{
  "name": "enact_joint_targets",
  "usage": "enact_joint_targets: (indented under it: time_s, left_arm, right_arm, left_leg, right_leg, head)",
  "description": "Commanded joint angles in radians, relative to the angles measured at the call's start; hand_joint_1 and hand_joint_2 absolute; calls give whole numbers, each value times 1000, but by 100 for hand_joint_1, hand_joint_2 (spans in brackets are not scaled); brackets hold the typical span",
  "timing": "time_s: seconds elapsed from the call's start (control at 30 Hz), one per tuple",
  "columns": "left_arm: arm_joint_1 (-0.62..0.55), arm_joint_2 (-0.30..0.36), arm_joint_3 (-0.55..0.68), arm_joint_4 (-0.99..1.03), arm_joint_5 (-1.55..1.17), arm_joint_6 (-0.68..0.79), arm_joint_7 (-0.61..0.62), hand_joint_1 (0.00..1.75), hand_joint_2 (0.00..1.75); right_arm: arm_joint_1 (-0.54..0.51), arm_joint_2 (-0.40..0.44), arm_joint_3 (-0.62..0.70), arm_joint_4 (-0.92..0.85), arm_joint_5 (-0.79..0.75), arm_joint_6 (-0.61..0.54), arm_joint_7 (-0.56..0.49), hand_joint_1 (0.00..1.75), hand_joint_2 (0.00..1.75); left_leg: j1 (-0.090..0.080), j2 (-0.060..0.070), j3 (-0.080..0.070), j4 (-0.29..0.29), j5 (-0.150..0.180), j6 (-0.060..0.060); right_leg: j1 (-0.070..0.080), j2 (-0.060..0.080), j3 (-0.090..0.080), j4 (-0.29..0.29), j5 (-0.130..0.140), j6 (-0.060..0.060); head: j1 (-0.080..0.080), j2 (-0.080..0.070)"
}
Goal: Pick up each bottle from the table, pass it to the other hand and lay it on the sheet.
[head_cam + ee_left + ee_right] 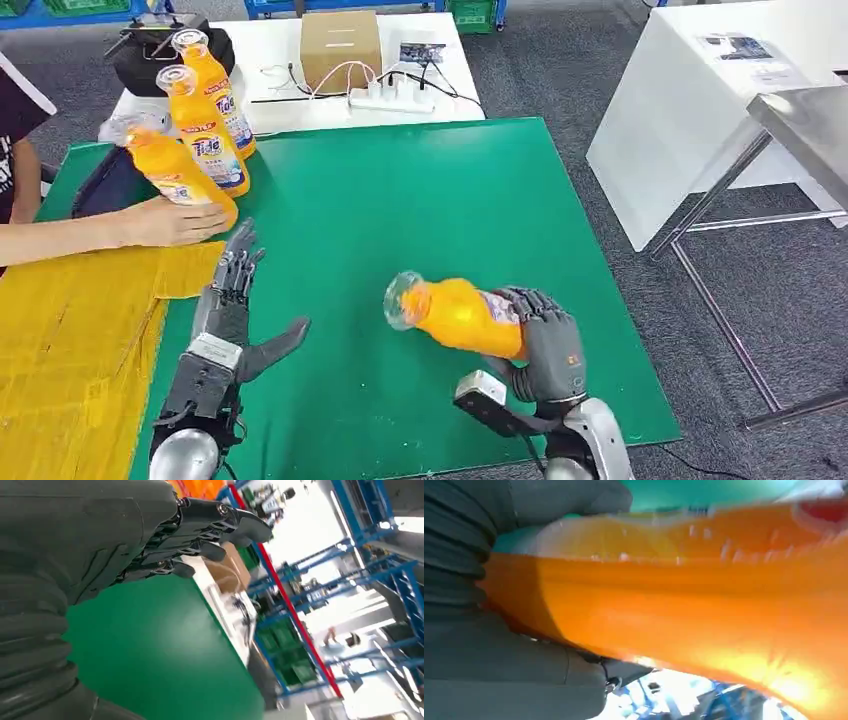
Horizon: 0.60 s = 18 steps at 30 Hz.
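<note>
An orange bottle [460, 316] is lying on its side in the right hand [545, 345], lifted above the green table [440, 200] with its clear cap end pointing toward the left hand [232, 310]. The right hand's fingers are wrapping around the bottle's base. The left hand is holding nothing, its fingers stretched out and its thumb spread to the side, near the edge of the yellow sheet [70, 350]. At the table's far left, two more orange bottles [205, 125] are standing upright, and a person's hand [170, 222] is gripping a third bottle [170, 170], which is tilting.
</note>
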Motion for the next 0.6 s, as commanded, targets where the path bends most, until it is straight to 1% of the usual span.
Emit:
enact_joint_targets:
  time_s: [0.03, 0.1, 0.13, 0.17, 0.2, 0.27, 0.3, 0.37, 0.4, 0.47, 0.5, 0.57, 0.6]
  left_arm:
    - [-2, 35, -86, 8, 71, -70, -1, 0, 175]
    - [-12, 36, -99, 22, 80, -65, 11, 0, 175]
    - [-21, 34, -102, 30, 93, -69, 18, 0, 175]
    - [-27, 34, -105, 33, 99, -74, 21, 0, 175]
    - [-33, 36, -110, 38, 107, -80, 23, 0, 175]
    - [-38, 35, -111, 41, 107, -80, 23, 0, 175]
    - [-38, 35, -111, 41, 107, -80, 23, 0, 175]
    - [-39, 36, -112, 42, 108, -81, 23, 0, 175]
    - [-38, 38, -114, 40, 109, -81, 24, 0, 175]
    - [-44, 40, -125, 41, 117, -90, 23, 0, 175]
    - [-50, 39, -131, 44, 123, -96, 22, 0, 175]
    - [-64, 37, -145, 56, 129, -101, 21, 0, 175]
    - [-70, 35, -150, 58, 121, -92, 18, 0, 175]
  right_arm:
    - [-59, 220, -133, 55, -255, -10, -152, 175, 175]
    - [-84, 250, -115, 98, -363, 73, -188, 175, 175]
    - [-98, 259, -85, 127, -381, 114, -199, 175, 175]
    - [-110, 270, -66, 147, -380, 126, -200, 175, 175]
    - [-125, 274, -39, 182, -396, 147, -202, 175, 175]
    - [-129, 278, -29, 193, -393, 146, -203, 175, 175]
    - [-129, 278, -29, 193, -393, 146, -203, 175, 175]
    - [-130, 275, -31, 196, -395, 145, -203, 175, 175]
    - [-130, 269, -28, 193, -405, 152, -204, 175, 175]
    - [-152, 274, 7, 231, -421, 202, -205, 175, 175]
    - [-168, 280, 31, 257, -425, 224, -211, 175, 175]
    - [-204, 297, 75, 319, -424, 235, -212, 175, 175]
    - [-223, 299, 101, 344, -424, 240, -215, 175, 175]
  left_leg:
    - [0, 2, 5, 0, -2, 0]
    - [0, 2, 3, -1, -1, 0]
    - [0, 3, 6, -1, -2, 0]
    - [0, 3, 4, -1, -1, 0]
    - [0, 3, 6, -1, -2, 0]
    - [0, 2, 4, -1, -1, 0]
    - [0, 2, 6, -1, -1, 0]
    - [0, 1, 4, -1, -1, 0]
    - [0, 1, 6, -1, -1, 0]
    - [0, 1, 4, -1, -1, 0]
    - [0, 2, 7, -1, -2, 0]
    - [0, 2, 3, -1, 0, 0]
    - [0, 3, 5, -1, -1, 0]
  right_leg:
    - [0, 3, 5, 0, -1, -2]
    - [0, 2, 3, -1, 0, -2]
    - [0, 4, 5, -1, -1, -3]
    - [0, 3, 4, -1, 0, -2]
    - [0, 4, 5, -1, 0, -3]
    - [0, 2, 3, -1, 1, -2]
    - [0, 2, 5, -1, 0, -3]
    - [0, 1, 4, -1, 0, -2]
    - [0, 1, 6, -1, -1, -3]
    - [1, 1, 4, -1, 0, -2]
    - [0, 3, 7, -1, -1, -3]
    - [1, 2, 3, -1, 1, -2]
    - [1, 3, 5, -1, 0, -3]
  head:
    - [0, 0]
    - [0, 0]
    - [0, 0]
    - [1, 0]
    - [0, 0]
    - [0, 0]
    - [0, 0]
    - [0, 0]
    - [0, 0]
    - [0, 0]
    - [0, 0]
    - [0, 0]
    - [0, 0]
